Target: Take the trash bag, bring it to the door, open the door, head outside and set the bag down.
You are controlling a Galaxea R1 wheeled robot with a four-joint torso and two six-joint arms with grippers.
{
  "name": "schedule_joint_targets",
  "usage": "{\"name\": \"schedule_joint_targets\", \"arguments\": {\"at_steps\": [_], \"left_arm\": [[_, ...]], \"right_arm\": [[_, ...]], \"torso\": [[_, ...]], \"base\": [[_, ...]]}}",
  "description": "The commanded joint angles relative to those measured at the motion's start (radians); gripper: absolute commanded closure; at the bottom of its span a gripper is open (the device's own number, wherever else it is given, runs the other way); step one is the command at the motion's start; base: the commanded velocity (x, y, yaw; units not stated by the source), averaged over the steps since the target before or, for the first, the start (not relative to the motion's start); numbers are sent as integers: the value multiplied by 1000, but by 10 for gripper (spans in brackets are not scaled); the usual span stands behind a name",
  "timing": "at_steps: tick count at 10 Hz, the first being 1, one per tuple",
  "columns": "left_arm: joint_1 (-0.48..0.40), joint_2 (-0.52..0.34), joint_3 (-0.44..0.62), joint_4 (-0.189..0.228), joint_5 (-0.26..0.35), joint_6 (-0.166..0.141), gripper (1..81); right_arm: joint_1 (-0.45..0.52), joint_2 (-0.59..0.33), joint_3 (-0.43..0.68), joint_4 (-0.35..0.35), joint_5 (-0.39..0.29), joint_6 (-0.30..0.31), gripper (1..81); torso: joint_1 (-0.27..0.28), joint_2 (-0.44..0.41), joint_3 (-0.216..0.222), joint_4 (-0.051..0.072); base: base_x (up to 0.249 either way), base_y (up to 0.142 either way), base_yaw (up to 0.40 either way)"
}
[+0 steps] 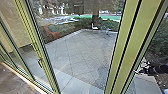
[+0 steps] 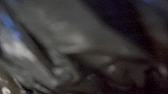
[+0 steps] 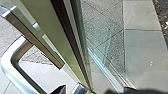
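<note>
While the right pincer (image 1: 143,71) is hanging beside the green door frame (image 1: 123,50), the metal handle (image 3: 7,60) is lying close to it, probably toward the robot's left; the right arm (image 1: 159,69) is sitting nearer. Handle's long bar is running roughly along the frame, its bent end turning sideways. Trash bag (image 2: 62,30), by its grey folds, is bunching near the left wrist. State of right pincer, left pincer: cannot tell.

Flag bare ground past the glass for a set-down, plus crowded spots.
Bare: the mid-yard paving, between the left green frame, the right green frame and the planting beyond. Crowded: the far edge, around the tree trunk; also beside the right frame, where a dark arm reaches in.
</note>
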Motion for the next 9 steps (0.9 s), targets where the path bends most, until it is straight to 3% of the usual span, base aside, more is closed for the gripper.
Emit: {"name": "schedule_joint_targets", "arguments": {"at_steps": [1,2,4,5,7,9], "left_arm": [[-3,1,11,2,107,12,811],[-3,2,11,4,107,12,811],[-1,1,8,2,107,12,811],[-3,2,8,1,107,11,811],[-3,7,8,1,107,11,811],[-3,5,8,1,107,11,811]], "right_arm": [[204,-144,-26,-143,-307,-97,10],[223,-156,-26,-163,-321,-124,10],[245,-164,-20,-299,-371,-144,10],[256,-170,-16,-329,-378,-151,10],[256,-173,-35,-340,-378,-189,10],[268,-176,-43,-352,-378,-198,10]], "torso": [[0,0,0,0],[0,0,0,0],[1,0,0,0],[0,0,0,0],[0,0,100,0],[1,1,132,0]], "base": [[0,0,0],[0,0,0],[0,0,0],[0,0,0],[0,0,0],[0,0,0]]}}
